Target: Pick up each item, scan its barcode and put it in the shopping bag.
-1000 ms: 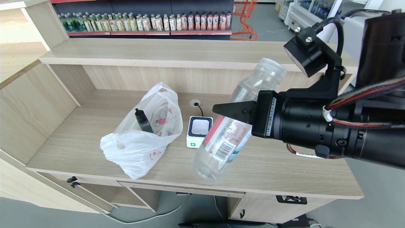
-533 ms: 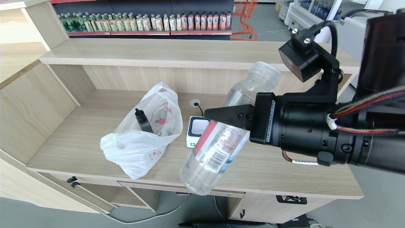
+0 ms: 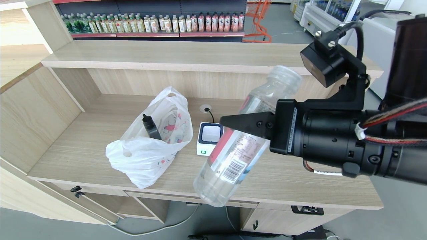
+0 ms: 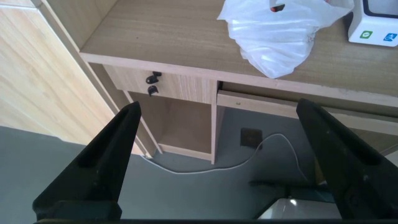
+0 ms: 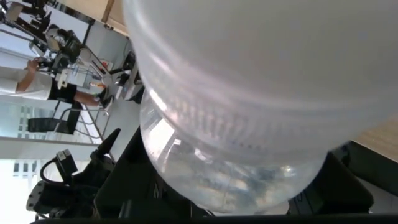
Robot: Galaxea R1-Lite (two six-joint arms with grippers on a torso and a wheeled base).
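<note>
**Inspector:** What has moved since the earlier frame?

**Recorder:** Over the last second the right tool [image 3: 233, 126] and its bottle [image 3: 230, 160] have shifted slightly toward the near edge of the surface [image 3: 300, 181]. In the last half second they slid slightly to the right. Nothing else has shifted.

**Inspector:** State of that tool?

**Recorder:** It is clamped across the bottle's middle, at the upper part of the label. One black finger [image 3: 240, 121] lies over the bottle; the other is hidden behind it. In the right wrist view the clear bottle [image 5: 249, 93] sits right against the lens.

**Inspector:** Attitude of the bottle?

**Recorder:** Tilted. The neck end points up and back past the tool. The base points down and forward, showing over the surface's front edge. The barcode [image 3: 235, 170] sits below the finger and faces up toward the head camera.

**Inspector:** Scanner?

**Recorder:** The white scanner [image 3: 209, 138] stands on the surface just left of the fingertip, window up. I cannot tell whether the bottle is directly over it.

**Inspector:** Bag?

**Recorder:** The shopping bag [image 3: 150, 150] is farther left of the tool, just beside the scanner. Its mouth is open and a dark bottle [image 3: 150, 127] stands inside.

**Inspector:** The other arm?

**Recorder:** The left tool [image 4: 214, 158] is spread wide and holds nothing. It hangs low in front of the surface's edge, with the bag and scanner up beyond its fingertips.
</note>
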